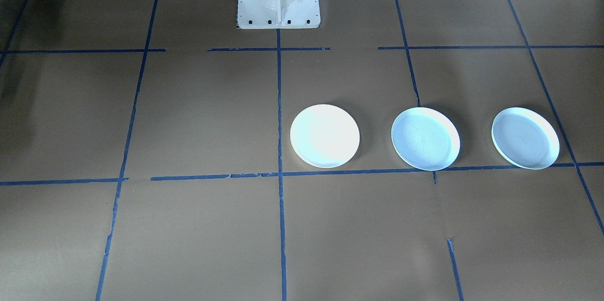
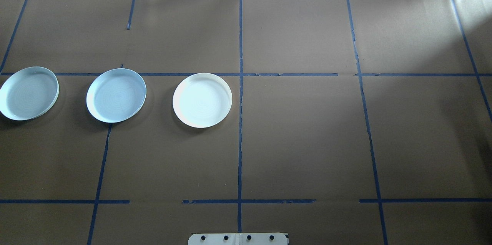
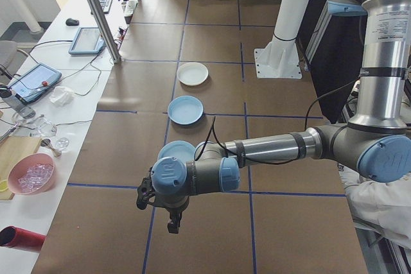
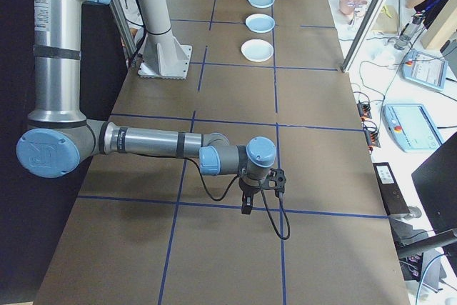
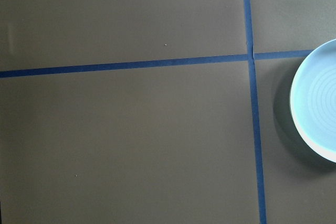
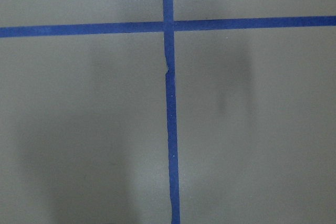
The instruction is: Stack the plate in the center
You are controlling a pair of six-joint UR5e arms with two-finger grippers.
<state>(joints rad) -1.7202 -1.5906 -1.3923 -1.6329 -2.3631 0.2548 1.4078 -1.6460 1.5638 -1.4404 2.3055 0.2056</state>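
Overhead, three round, glossy, shallow-rimmed plates are lying in a row on the brown paper-covered table (image 2: 307,141) crossed by blue tape lines (image 2: 240,122): a white plate (image 2: 202,100) just left of the centre line, a pale blue plate (image 2: 116,95) beside it, and another pale blue plate (image 2: 29,92) at the edge. From the left end, the left pincer (image 3: 172,221) is hanging over bare paper, touching nothing; I cannot tell how far apart its fingers are. From the right end, the right pincer (image 4: 248,205) is likewise hanging over a tape line, its spread unclear.

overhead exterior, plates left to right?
Pale blue plate at the left edge → second pale blue plate → white plate, just left of the center tape line. All three lie apart, none stacked.
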